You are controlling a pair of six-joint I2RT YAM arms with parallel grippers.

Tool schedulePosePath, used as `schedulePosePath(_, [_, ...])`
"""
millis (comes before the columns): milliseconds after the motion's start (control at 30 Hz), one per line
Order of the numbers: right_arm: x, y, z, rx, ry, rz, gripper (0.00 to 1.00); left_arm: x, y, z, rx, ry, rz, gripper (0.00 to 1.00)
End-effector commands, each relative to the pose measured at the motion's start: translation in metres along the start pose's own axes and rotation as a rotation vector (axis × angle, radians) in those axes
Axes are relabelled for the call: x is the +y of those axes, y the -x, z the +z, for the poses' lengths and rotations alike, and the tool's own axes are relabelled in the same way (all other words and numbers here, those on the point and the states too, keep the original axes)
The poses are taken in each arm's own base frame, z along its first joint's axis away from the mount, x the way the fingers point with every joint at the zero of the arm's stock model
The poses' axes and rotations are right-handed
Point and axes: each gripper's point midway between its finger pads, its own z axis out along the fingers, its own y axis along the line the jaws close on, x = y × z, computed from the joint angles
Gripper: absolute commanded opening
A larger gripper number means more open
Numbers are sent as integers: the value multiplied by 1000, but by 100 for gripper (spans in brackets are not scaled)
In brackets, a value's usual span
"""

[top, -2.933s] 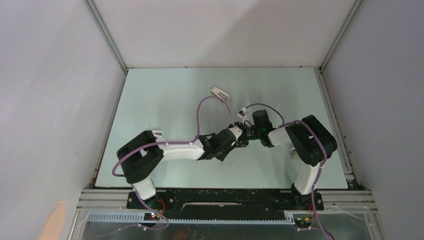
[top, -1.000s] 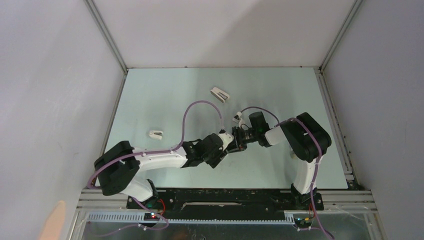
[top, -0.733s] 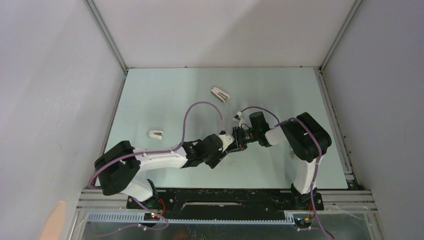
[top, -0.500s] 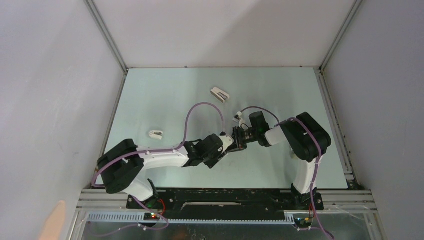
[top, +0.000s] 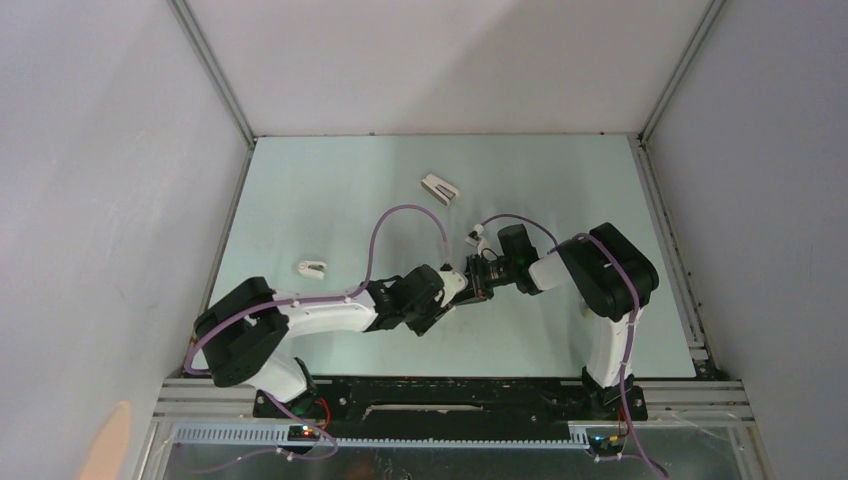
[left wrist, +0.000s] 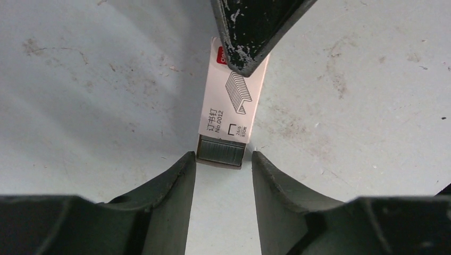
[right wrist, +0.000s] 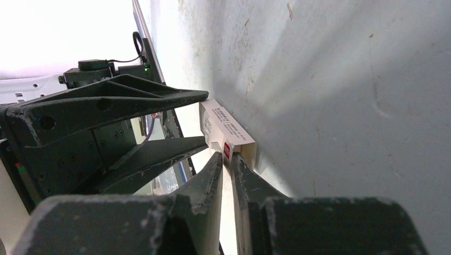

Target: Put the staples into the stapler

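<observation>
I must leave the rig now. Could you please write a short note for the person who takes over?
Left end effector: open, fingers either side of the staples, which stick out of the near end of the white box.
Right end effector: almost closed, seemingly pinching the box's red-marked end.
Stapler: lying apart, far left on the table, untouched.
Done: nothing loaded.
Left: pull the staples out, load the stapler.

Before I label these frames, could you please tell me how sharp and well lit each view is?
Left wrist: print on the staple box is crisp and evenly lit; the left claw is dark and soft. Right wrist: upper left is blown out white, the right claw blurs up close, the box is sharper. Top external: even, glare-free light.
</observation>
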Motion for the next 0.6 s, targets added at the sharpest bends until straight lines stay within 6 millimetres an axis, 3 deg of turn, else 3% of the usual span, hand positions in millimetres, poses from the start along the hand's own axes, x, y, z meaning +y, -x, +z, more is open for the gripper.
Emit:
schedulePosePath(0, [2, 10, 1, -20, 20, -41, 12, -5, 12, 3, -41, -39, 19, 46])
schedulePosePath(133, [1, 11, 0, -22, 15, -38, 0, -4, 11, 5, -33, -31, 23, 39])
schedulePosePath(300, [-3, 14, -8, -35, -6, -33, 0, -5, 7, 6, -19, -36, 26, 29])
schedulePosePath(567, [-14, 25, -34, -80, -44, -9, 0, -5, 2, 8, 1, -36, 27, 26])
